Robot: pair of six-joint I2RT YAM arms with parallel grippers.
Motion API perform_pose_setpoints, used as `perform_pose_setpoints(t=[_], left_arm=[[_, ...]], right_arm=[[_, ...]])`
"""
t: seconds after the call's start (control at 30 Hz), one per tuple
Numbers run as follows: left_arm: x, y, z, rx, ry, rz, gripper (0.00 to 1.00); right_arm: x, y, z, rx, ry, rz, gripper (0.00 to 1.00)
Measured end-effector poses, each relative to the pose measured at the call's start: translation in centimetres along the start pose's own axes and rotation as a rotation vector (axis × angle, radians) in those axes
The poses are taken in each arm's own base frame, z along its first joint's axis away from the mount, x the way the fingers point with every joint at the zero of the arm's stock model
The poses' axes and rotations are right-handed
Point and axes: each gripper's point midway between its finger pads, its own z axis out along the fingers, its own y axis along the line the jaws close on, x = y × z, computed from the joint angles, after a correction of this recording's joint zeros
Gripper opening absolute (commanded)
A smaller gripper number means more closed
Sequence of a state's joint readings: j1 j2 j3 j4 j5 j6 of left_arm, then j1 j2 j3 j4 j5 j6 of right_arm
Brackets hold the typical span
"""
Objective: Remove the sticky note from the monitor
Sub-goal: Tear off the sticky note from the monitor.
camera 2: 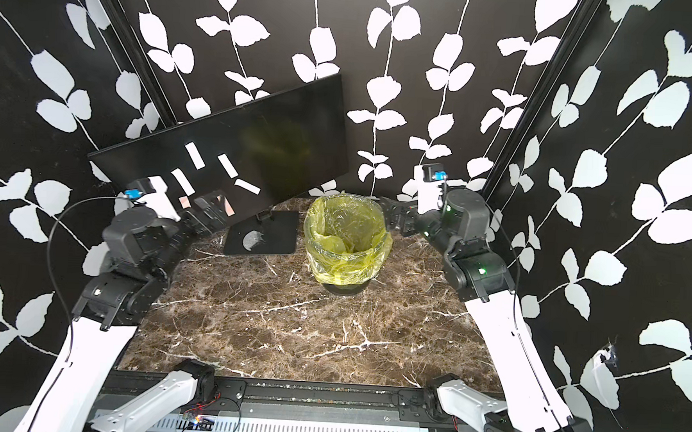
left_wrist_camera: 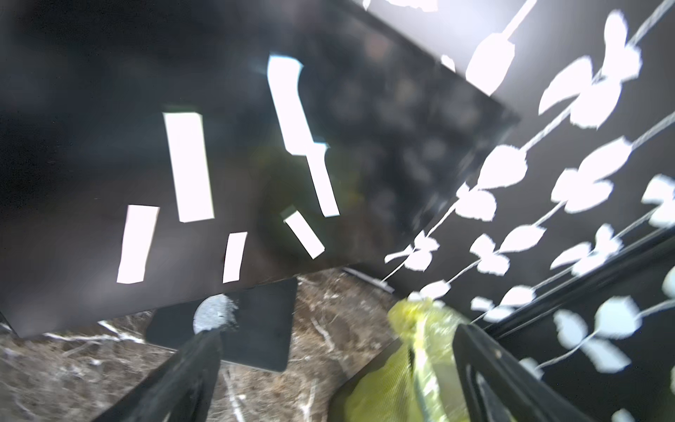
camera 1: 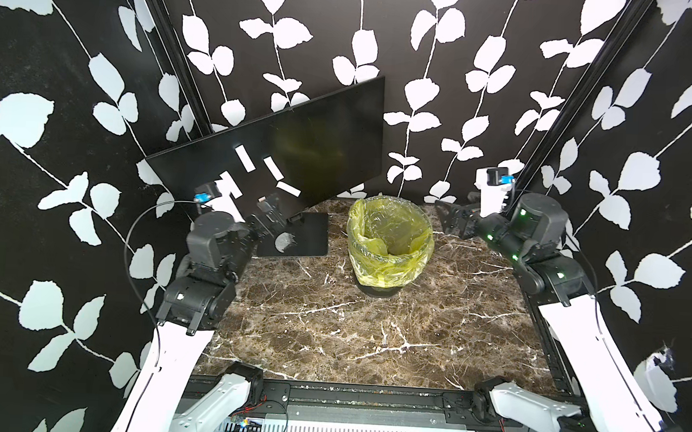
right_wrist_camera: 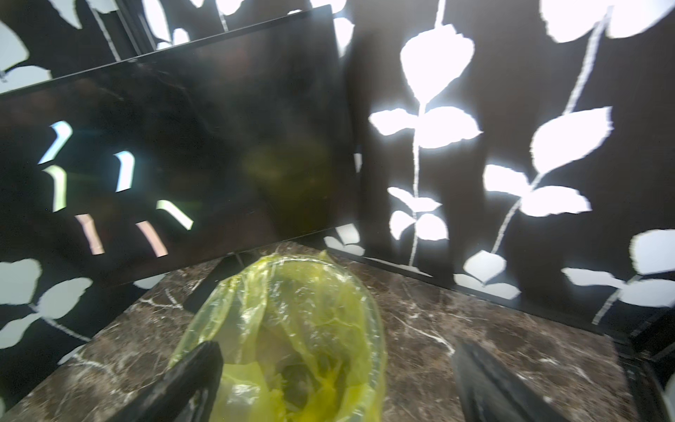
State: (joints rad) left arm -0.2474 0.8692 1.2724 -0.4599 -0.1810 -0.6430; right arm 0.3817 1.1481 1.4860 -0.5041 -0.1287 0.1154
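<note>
Monitor [camera 1: 299,141] standing at table's [camera 1: 330,326] far-left corner; sticky note not distinguishable among bright strips [camera 1: 245,159] on screen. Left fingers [left_wrist_camera: 190,369] hanging apart, close before its lower edge. Right fingers [right_wrist_camera: 182,380] hovering apart beside bin [camera 1: 374,263].

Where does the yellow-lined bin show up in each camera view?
Top view: bin mid-frame, beside the black base plate.
Top view: bin mid-frame, likewise.
Left wrist: bin close, between the left fingers.
Right wrist: bin close, between the right fingers.
Shared landmark: the monitor, in all four.
</note>
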Motion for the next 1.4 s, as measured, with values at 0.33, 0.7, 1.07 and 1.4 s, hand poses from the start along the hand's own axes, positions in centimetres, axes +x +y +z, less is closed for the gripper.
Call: perform_pose_setpoints(t=[0.33, 0.7, 1.07, 1.4], left_arm=[[-1.7, 0.0, 2.7, 0.069, 0.029, -0.331, 0.96], [-5.9, -0.4, 3.6, 0.111, -0.132, -0.651, 0.85], [-5.4, 0.0, 6.5, 0.058, -0.081, -0.757, 0.78], [-5.7, 0.4, 7.2, 0.047, -0.102, -0.785, 0.68]], right_arm=[[1.0, 5.9, 2.8, -0.124, 0.055, -0.017, 1.0], [2.2, 8.5, 4.1, -0.158, 0.062, -0.034, 1.0], [2.4, 7.6, 4.6, -0.106, 0.048, -0.039, 1.0], [2.2, 7.6, 4.9, -0.101, 0.036, -0.058, 1.0]])
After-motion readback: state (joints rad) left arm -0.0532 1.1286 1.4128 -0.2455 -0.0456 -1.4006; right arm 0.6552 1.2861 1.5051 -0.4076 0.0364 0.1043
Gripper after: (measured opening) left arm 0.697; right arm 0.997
